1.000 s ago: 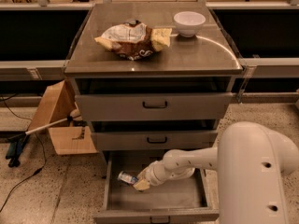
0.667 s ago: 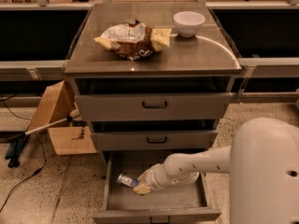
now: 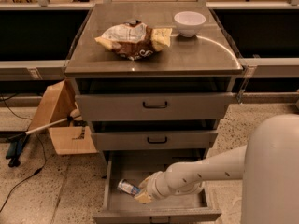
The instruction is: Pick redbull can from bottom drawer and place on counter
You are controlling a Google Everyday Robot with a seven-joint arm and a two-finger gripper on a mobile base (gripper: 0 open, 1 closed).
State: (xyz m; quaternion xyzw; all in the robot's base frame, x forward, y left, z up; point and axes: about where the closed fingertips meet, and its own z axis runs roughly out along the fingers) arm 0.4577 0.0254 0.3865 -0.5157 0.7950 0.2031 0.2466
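Observation:
The redbull can (image 3: 126, 187) lies on its side in the left part of the open bottom drawer (image 3: 159, 214). My gripper (image 3: 143, 193) is down inside the drawer, right against the can's right end, reaching in from the right on the white arm (image 3: 201, 171). The gripper's tip covers part of the can. The counter (image 3: 196, 55) is the steel top of the cabinet above.
A crumpled snack bag (image 3: 133, 40) and a white bowl (image 3: 189, 22) sit on the counter. The two upper drawers (image 3: 155, 105) are shut. A cardboard box (image 3: 58, 120) and a cable lie on the floor to the left. My white body (image 3: 275, 171) fills the lower right.
The arm has risen and the gripper has shifted slightly toward the drawer's front, staying at the can's right end. The can sits a little nearer the front.

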